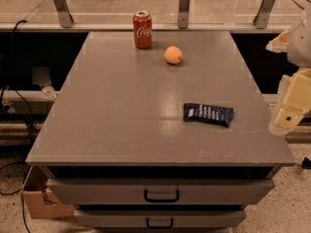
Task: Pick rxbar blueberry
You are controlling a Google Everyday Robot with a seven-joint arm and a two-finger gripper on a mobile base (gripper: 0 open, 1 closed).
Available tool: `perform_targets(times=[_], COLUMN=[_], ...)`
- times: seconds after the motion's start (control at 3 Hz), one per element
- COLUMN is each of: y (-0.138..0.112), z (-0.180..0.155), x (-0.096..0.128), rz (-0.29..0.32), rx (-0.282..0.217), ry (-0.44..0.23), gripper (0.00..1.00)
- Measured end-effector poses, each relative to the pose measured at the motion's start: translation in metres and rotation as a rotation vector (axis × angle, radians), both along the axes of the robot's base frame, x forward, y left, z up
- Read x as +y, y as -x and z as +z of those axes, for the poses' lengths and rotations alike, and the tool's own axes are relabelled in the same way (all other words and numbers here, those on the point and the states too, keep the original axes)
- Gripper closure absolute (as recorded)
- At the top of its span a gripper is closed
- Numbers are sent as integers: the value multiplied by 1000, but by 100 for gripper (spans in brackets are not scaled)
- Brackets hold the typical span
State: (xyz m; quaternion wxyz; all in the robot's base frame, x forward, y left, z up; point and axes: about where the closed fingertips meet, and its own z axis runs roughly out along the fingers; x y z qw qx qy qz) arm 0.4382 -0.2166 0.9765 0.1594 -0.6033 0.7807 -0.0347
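The rxbar blueberry [208, 114] is a flat bar in a dark navy crinkled wrapper with white lettering. It lies flat on the grey table top [121, 110], right of centre and toward the front. My gripper [287, 118] hangs at the right edge of the view, just off the table's right side. It is to the right of the bar, apart from it and holding nothing that I can see.
A red soda can [142, 29] stands upright at the back of the table. An orange round fruit [173, 55] lies just right of it. The table has two drawers [161, 194] in front. A cardboard box [39, 200] sits on the floor at the left.
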Motion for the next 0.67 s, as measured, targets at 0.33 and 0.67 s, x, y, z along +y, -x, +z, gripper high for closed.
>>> perform_targets(times=[0.33, 0.67], y=[0, -22], z=[0, -28], x=[0, 9], rz=[0, -2], rx=[0, 28], ry=[0, -18], gripper=[0, 0])
